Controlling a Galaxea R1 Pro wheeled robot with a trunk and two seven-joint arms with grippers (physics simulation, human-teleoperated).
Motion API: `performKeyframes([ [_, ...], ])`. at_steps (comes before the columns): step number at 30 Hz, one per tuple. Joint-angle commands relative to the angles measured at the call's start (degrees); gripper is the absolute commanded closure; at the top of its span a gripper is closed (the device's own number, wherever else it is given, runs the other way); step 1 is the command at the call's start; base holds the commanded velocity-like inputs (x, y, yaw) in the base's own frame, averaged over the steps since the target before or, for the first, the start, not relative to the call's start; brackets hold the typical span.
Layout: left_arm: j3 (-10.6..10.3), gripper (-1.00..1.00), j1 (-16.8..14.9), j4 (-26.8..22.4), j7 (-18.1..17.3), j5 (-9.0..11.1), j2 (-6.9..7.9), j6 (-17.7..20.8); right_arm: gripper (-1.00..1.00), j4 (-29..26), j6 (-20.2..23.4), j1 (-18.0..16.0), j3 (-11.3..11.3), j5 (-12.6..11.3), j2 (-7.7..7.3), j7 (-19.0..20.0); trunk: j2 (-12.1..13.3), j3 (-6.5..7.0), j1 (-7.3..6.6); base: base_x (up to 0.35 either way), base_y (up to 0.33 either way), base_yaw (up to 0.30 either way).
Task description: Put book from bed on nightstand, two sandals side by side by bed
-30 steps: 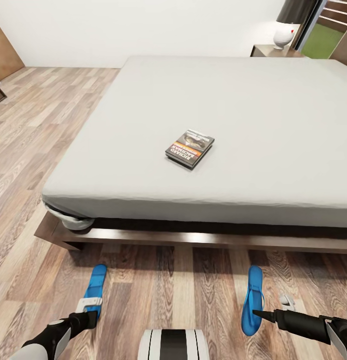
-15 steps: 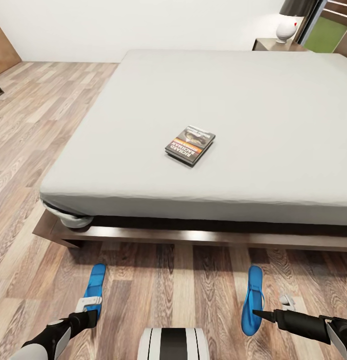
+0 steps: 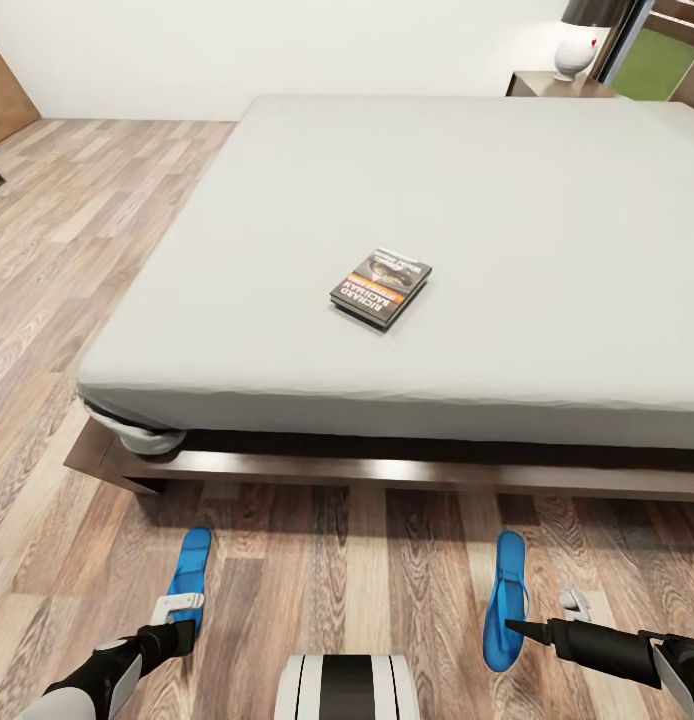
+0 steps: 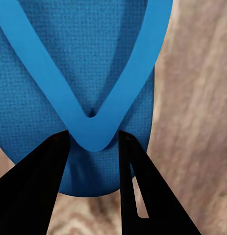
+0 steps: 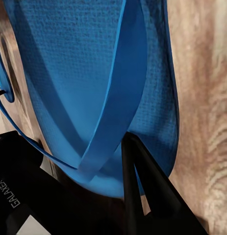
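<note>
Sandals first: from the head view, the bright blue flat flip-flop on the left [image 3: 190,568] and its blue twin on the right [image 3: 505,598] are held by the grippers above the brown wood-plank floor [image 3: 317,570] just near of the bed, well apart from each other, so the side-by-side step looks unfinished. The left gripper [image 3: 177,618] sits over the left sandal's near end, the right gripper [image 3: 532,630] at the right sandal's near end; from up here both grips seem to hold. The thin grey-black paperback with the orange band [image 3: 381,288] lies flat on the smooth light-grey mattress of the dark-framed platform bed [image 3: 287,220], toward the near edge. Far right, the low dark-brown nightstand [image 3: 547,86] carries a white-based lamp [image 3: 574,55], a bump hazard when the book goes over, and the wide mattress stands between robot and nightstand.

On to the left wrist view: the black fingers [image 4: 35,186] straddle the thong's V where it meets the blue sole [image 4: 69,54], the jaws closed on the strap, pinching it. The risk is that the grip here has only the thin strap, and the sandal swings or twists when carried.

Right wrist view now: one dark finger [image 5: 142,191] lies against the strap [image 5: 113,112], the other side a dark mass. It grips the sandal. A partial hold could let the sole slip out and land askew.
</note>
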Motion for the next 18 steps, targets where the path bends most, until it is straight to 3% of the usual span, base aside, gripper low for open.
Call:
performKeyframes([
  [1,0.5,1.00,0.0,-0.1,-0.3,-0.4,-0.02,0.1,1.00,0.0,0.9,0.0,-0.3,0.0,0.02,0.5,0.0,-0.03,-0.01,0.000,0.000,0.000],
  [7,0.5,1.00,0.0,-0.1,-0.3,-0.4,-0.02,0.1,1.00,0.0,0.9,0.0,-0.3,0.0,0.02,0.5,-0.1,-0.70,0.07,0.000,0.000,0.000],
  [18,0.5,1.00,0.0,-0.1,-0.3,-0.4,-0.02,0.1,1.00,0.0,0.9,0.0,-0.3,0.0,0.02,0.5,-0.1,-0.70,0.07,0.000,0.000,0.000],
])
